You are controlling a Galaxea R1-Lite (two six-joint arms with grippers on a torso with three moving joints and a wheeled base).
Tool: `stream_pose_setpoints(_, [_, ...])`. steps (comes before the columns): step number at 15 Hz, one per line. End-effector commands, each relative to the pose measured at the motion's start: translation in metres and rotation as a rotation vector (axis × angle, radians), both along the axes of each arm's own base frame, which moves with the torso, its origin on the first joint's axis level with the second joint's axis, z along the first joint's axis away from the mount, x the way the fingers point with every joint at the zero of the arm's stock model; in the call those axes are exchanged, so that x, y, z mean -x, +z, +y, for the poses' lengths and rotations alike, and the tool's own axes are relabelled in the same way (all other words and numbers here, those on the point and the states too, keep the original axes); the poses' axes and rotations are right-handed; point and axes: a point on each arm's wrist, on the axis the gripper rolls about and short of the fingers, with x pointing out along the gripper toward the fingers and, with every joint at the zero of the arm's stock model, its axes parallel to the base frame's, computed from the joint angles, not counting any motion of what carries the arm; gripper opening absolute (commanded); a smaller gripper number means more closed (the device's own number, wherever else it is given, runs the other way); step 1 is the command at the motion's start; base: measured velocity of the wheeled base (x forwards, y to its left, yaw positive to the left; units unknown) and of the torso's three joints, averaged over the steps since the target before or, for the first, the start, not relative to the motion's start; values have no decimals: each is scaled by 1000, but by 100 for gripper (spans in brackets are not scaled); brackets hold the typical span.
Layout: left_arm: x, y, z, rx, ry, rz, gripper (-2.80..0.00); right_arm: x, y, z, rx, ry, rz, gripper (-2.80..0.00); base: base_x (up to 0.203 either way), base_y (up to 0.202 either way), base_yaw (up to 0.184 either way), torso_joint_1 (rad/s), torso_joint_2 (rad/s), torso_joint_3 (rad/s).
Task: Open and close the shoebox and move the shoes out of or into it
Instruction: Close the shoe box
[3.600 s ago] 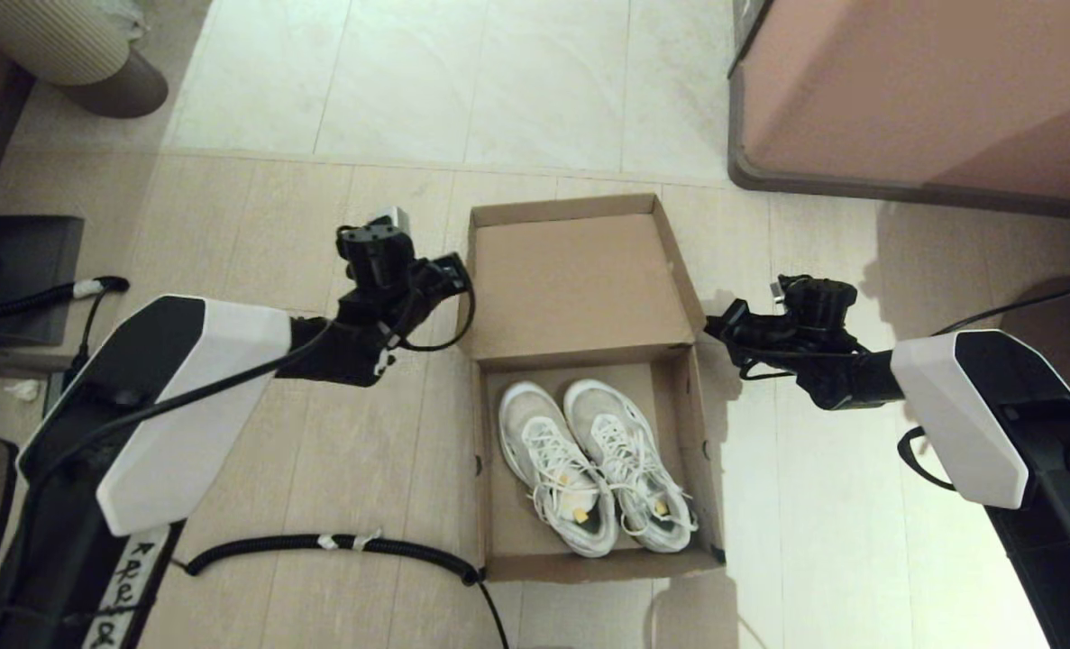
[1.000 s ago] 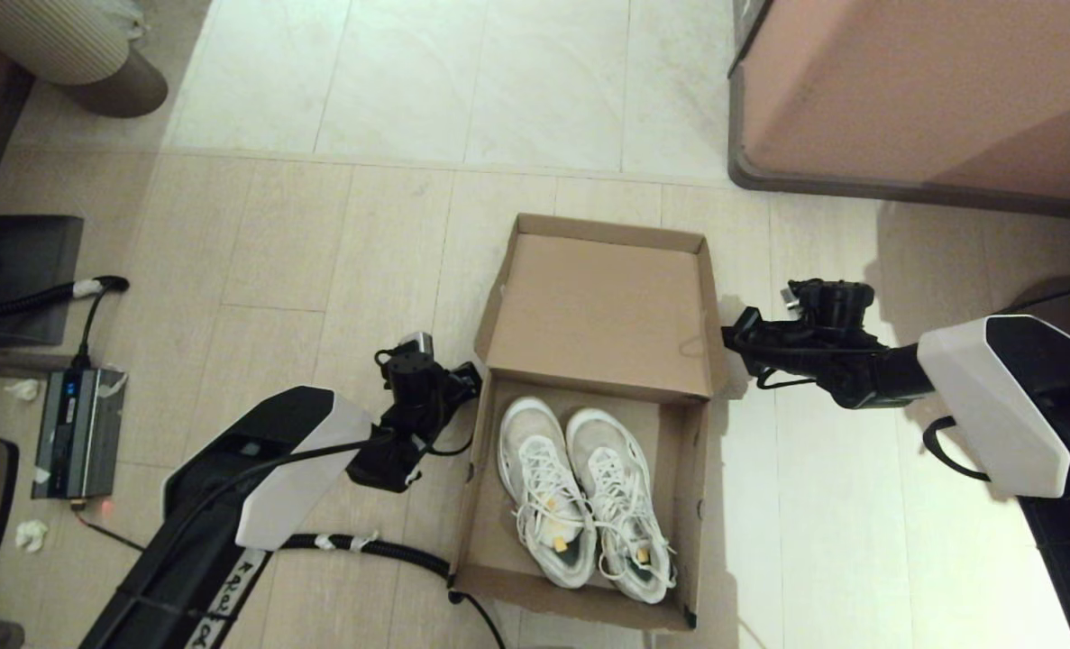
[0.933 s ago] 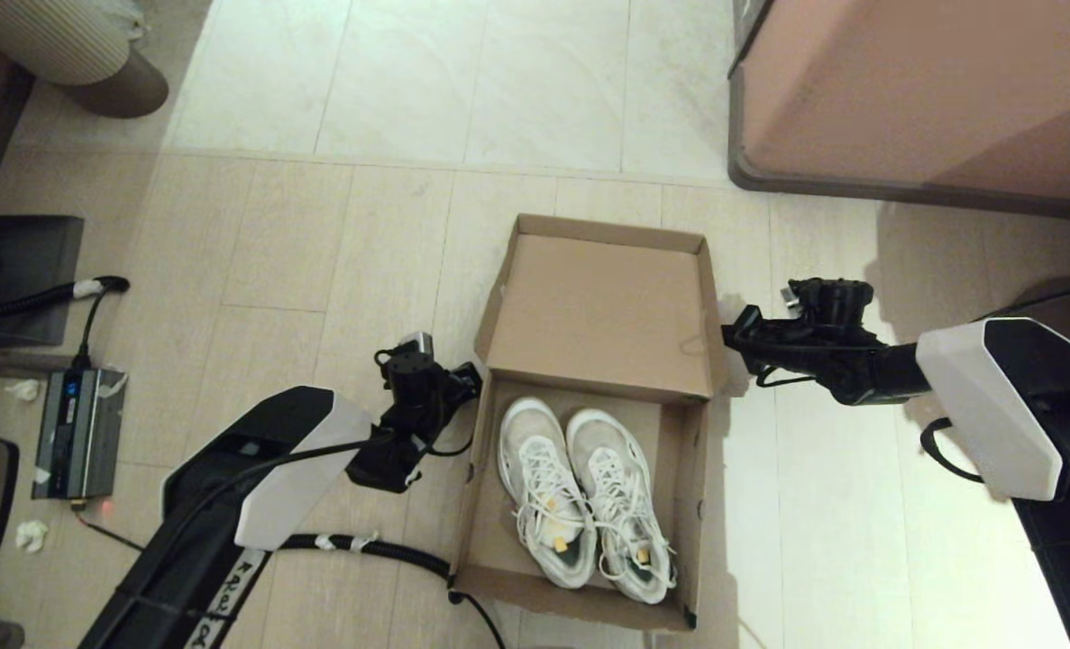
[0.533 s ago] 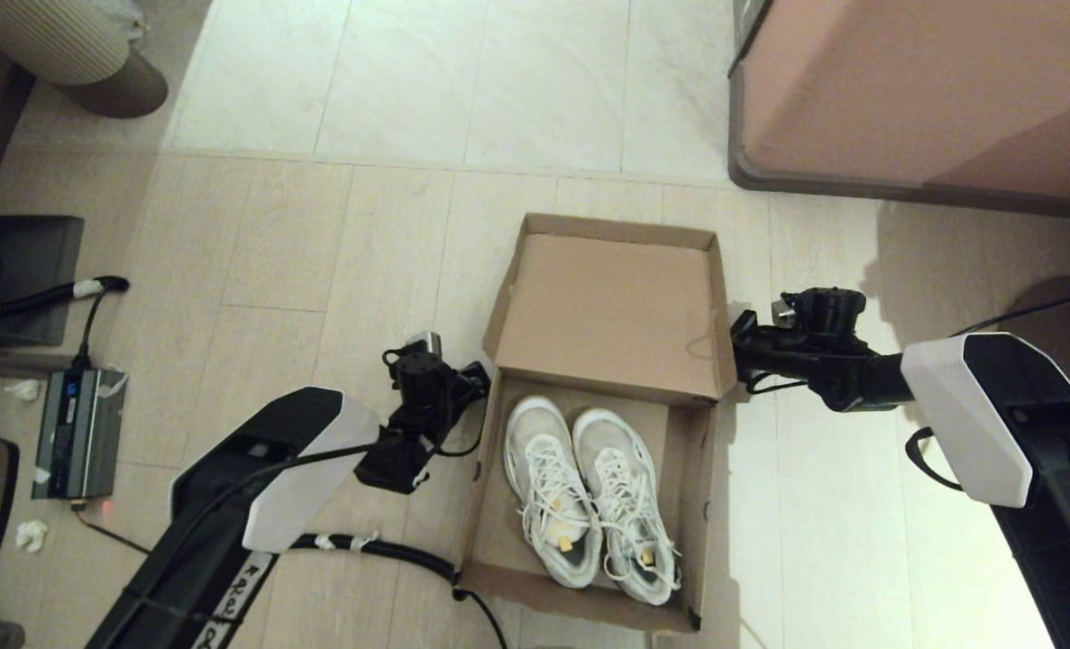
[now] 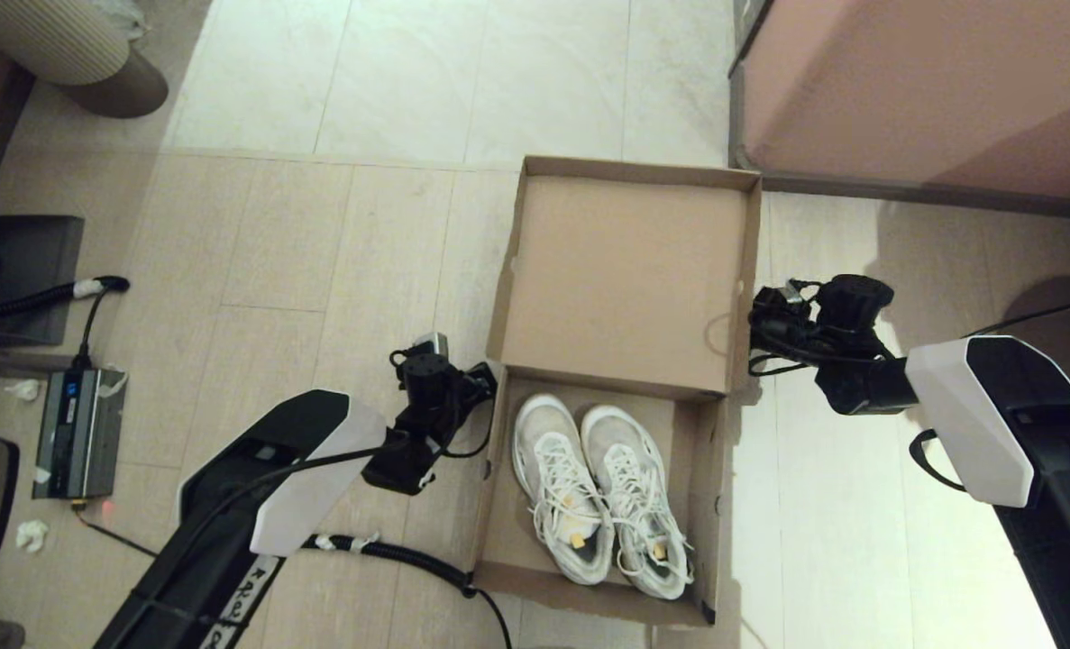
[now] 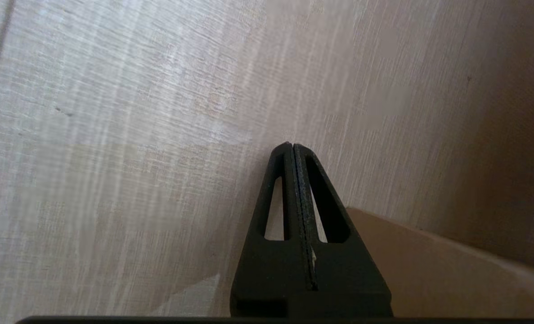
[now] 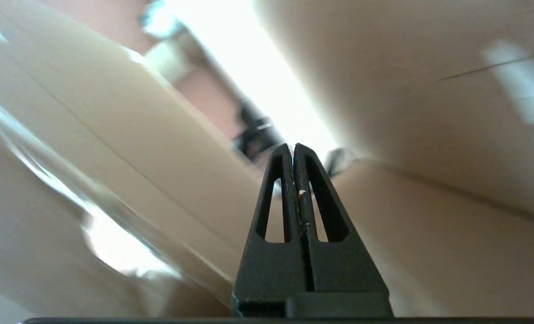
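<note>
The brown cardboard shoebox [image 5: 497,514] stands open on the floor, its hinged lid [image 5: 625,270] raised and tilted back. Two white lace-up sneakers [image 5: 599,491] lie side by side inside the box. My left gripper [image 5: 489,371] is shut and empty, pressed close to the box's left side by the hinge; the left wrist view shows its tips [image 6: 292,146] over the floor with cardboard [image 6: 428,265] beside them. My right gripper [image 5: 763,317] is shut, right against the lid's right edge; the right wrist view shows its tips [image 7: 293,147] close to the lid [image 7: 428,234].
A pinkish-brown cabinet [image 5: 931,90] stands at the back right, close to the lid's far corner. A black ribbed cable [image 5: 381,550] lies by the box's near left corner. A grey power unit [image 5: 70,433] and black mat [image 5: 21,270] sit at the left.
The lid has swung up and further back, its far edge now close to the cabinet, and the box has shifted right. My right gripper rose along the lid's right edge. The left gripper moved slightly right.
</note>
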Motion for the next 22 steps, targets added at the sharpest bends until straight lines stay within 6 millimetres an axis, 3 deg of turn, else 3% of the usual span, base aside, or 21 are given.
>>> stream_pose_setpoints(1, [0,-2,0,3,1,-1,-280,3,10,-8,-60,34,-13,-280,0,0,0,0,0,0])
stream_pose_setpoints(7, [-1,-3,0,5,1,-6,-280,17,35,-33,-154,177,-32,-280,0,0,0,0,0,0])
stream_pose_setpoints(16, [-3,-5,0,8,4,-13,-280,28,56,-32,-145,294,-27,-280,0,0,0,0,0,0])
stream_pose_setpoints(22, [-3,-4,0,10,4,-16,-280,44,86,-27,-163,388,15,-280,0,0,0,0,0,0])
